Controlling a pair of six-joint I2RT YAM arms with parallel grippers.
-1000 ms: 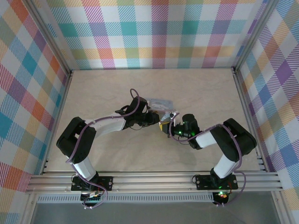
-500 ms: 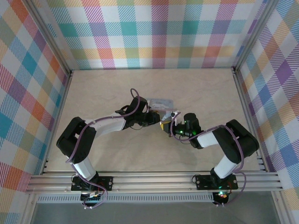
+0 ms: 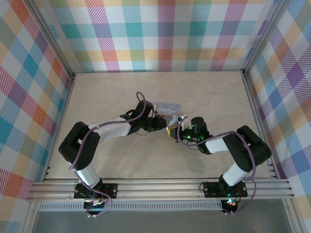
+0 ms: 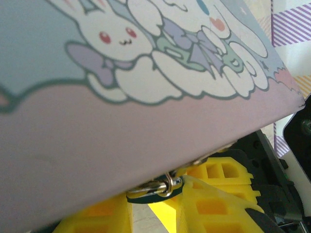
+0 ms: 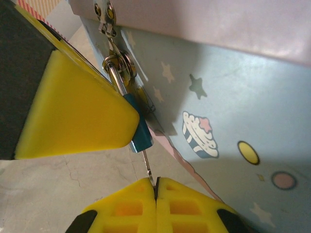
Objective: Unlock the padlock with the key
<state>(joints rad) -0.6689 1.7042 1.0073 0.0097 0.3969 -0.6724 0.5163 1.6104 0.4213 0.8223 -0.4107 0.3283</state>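
The small blue-green padlock (image 5: 141, 132) hangs by its steel shackle from the hasp on the pale blue cartoon tin (image 5: 228, 97). My left gripper (image 4: 151, 206) is part open at the padlock (image 4: 146, 196), and one of its yellow fingers (image 5: 73, 116) is at the lock's side. The thin metal key (image 5: 147, 166) sticks into the bottom of the padlock. My right gripper (image 5: 156, 187) is shut on the key's outer end, just below the lock. From above, the left gripper (image 3: 167, 127) and right gripper (image 3: 175, 131) meet at the near edge of the tin (image 3: 166, 107).
The tin lies near the middle of the beige table (image 3: 214, 92), tilted up at the grippers' side. Plaid walls close off the left, back and right. Aluminium rails (image 3: 160, 187) run along the near edge by the arm bases.
The right arm's elbow has drifted slightly to the right. Both grippers have kept their places at the tin.
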